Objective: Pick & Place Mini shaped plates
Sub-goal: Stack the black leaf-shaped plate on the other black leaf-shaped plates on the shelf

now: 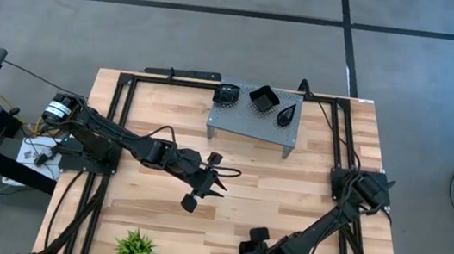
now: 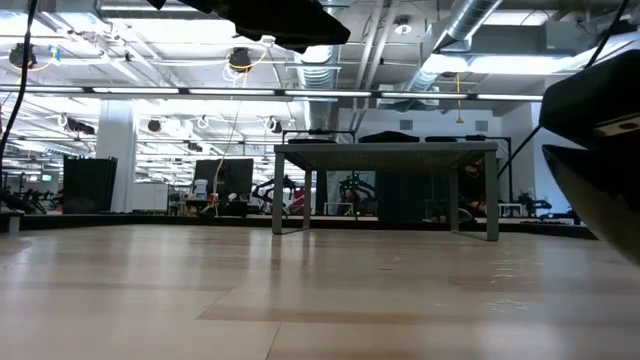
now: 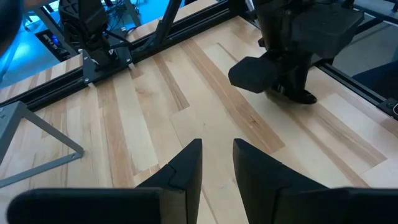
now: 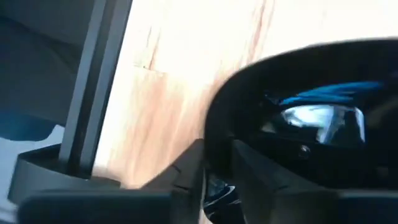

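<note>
Right gripper low at the near table edge, its fingers nearly together around the rim of a glossy black plate that fills the right wrist view; whether they press on it cannot be told. Green plant at the near edge, well apart from it. Left gripper over mid-table, jaws a narrow gap apart and holding nothing, bare wooden table beneath. Farther back, grey perforated shelf on legs, carrying three black plates: round, wavy-edged square, teardrop, none touching.
</note>
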### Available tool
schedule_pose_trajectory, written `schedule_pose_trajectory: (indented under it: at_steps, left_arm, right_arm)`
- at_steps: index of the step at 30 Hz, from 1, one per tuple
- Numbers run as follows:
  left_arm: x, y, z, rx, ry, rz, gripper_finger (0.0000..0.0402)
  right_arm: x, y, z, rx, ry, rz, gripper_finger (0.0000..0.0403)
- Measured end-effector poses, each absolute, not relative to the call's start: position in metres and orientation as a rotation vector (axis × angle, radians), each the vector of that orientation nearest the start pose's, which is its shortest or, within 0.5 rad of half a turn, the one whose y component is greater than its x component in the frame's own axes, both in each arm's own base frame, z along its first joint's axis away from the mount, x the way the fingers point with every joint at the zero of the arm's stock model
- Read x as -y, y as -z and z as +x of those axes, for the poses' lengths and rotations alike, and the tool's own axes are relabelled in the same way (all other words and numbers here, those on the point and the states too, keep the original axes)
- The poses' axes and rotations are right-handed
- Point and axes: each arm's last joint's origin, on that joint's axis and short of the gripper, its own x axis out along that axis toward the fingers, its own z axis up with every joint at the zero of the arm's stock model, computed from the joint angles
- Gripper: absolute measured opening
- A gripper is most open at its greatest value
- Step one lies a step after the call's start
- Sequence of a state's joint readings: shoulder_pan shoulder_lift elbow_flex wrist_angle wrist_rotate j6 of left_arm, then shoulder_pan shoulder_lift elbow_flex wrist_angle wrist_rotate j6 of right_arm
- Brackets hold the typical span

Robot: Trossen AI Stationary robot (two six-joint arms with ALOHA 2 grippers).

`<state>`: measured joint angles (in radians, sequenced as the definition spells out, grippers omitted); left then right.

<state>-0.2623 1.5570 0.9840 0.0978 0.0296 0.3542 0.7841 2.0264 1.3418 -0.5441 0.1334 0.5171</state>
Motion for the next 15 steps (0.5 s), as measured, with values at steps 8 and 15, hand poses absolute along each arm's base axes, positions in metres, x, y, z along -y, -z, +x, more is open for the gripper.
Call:
schedule_pose_trajectory:
  at_steps: [8, 15]
  left_arm:
    - [0.089, -0.241, 0.329, -0.419, 0.368, 0.401, 0.0092]
    - [0.089, -0.241, 0.329, -0.418, 0.368, 0.400, 0.0092]
  right_arm:
    - [-0.264, -0.167, 0.281, -1.230, -0.272, -0.069, 0.0011]
    - [-0.253, -0.198, 0.269, -1.227, -0.273, -0.071, 0.0003]
